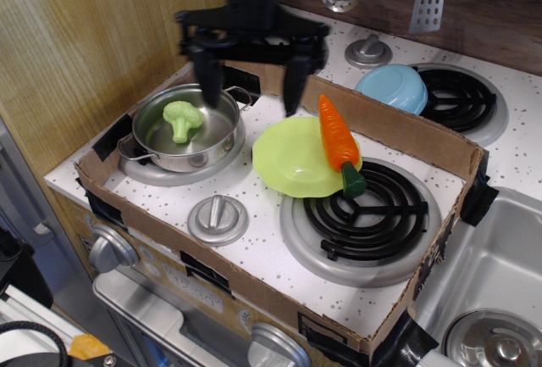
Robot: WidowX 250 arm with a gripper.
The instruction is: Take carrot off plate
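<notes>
Gripper (251, 87) hangs above the back-left part of the stove, fingers spread wide apart and holding nothing, one fingertip over the steel pot's (180, 143) far rim, the other just left of the carrot's tip. Carrot (338, 141) lies across the right side of the lime-green plate (292, 162), orange tip toward the back, dark green stub past the plate's rim and onto the coil burner (366, 210). Small green broccoli (180, 118) sits inside the pot; light blue bowl (392, 87) rests beyond the cardboard wall (398, 132), well apart from the plate.
</notes>
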